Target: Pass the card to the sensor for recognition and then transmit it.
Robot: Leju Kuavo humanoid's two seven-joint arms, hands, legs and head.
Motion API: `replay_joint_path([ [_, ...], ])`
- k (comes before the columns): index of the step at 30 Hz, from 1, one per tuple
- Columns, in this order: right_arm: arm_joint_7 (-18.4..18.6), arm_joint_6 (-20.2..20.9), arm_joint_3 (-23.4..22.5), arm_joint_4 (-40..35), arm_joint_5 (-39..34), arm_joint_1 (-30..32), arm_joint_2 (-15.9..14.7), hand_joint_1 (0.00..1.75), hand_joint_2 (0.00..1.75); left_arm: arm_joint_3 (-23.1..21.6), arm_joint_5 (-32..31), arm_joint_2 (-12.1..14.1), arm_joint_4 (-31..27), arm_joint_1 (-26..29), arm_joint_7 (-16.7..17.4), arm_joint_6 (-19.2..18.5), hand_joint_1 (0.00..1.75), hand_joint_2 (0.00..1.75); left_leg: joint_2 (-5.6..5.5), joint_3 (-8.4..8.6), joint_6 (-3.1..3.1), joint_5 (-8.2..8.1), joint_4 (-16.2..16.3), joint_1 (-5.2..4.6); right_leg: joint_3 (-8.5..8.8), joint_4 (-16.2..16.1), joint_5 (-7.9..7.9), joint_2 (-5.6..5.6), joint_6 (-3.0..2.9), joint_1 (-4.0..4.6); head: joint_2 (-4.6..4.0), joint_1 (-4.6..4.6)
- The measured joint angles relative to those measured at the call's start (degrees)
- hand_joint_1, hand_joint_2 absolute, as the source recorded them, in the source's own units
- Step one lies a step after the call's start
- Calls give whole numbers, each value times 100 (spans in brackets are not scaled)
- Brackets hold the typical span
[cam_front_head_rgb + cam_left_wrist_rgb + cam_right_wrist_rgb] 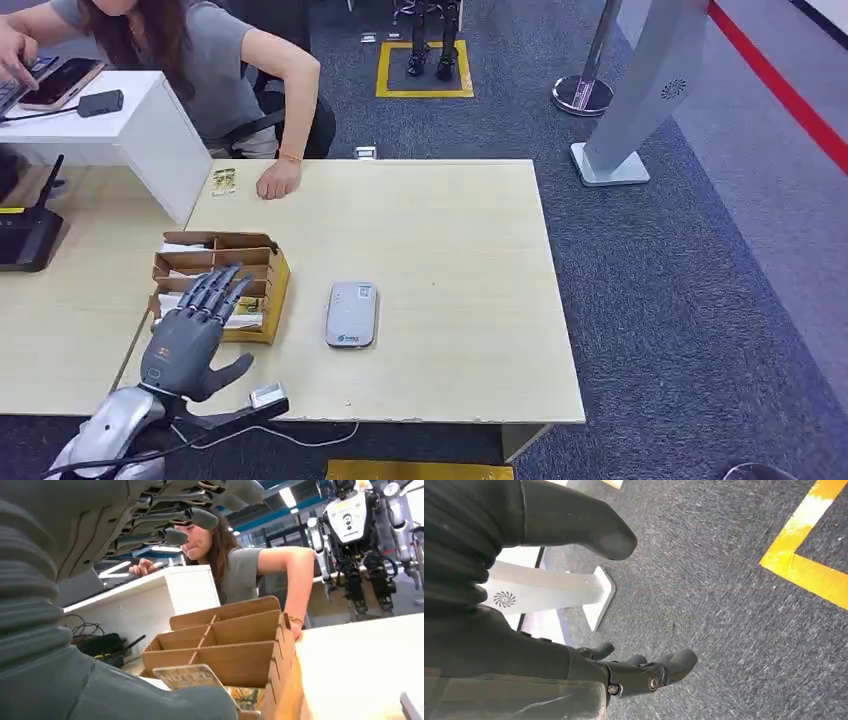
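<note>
Left hand: The left hand (pixel 190 335) hovered over the table (pixel 450 240) near its front-left corner, palm down, fingers spread and extended, holding nothing.
Fingers: In the left wrist view the fingertips (pixel 200 517) reached out above the box, apart from one another and touching no card.
Card holder: A brown divided cardboard box (pixel 262 262) sat close to the table's left edge, just ahead of the left hand, fingertips over its near compartment.
Card: A patterned card (pixel 187 676) lay tilted in the near compartment of the box (pixel 225 650), directly below and slightly ahead of the palm; its long axis appeared to run across the hand's reach.
Sensor: A grey flat reader (pixel 351 314) lay on the table to the right of the box, apart from it, toward the front edge.
Right hand: The right hand (pixel 644 672) hung by the carpet floor, fingers loosely curled and apart, empty.
Nearer hand: The left hand, by far.
Judged next move: Lowering the fingers into the near compartment to pinch the card.
</note>
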Motion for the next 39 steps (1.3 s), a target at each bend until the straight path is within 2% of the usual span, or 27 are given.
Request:
replay_joint_path([
  [39,0,0,-98,0,2,0,-35,0,175,-35,-107,0,308,-26,236,-85,0,175,1,0,0,0,0,0,0,0,0,0,0,0,0,0],
])
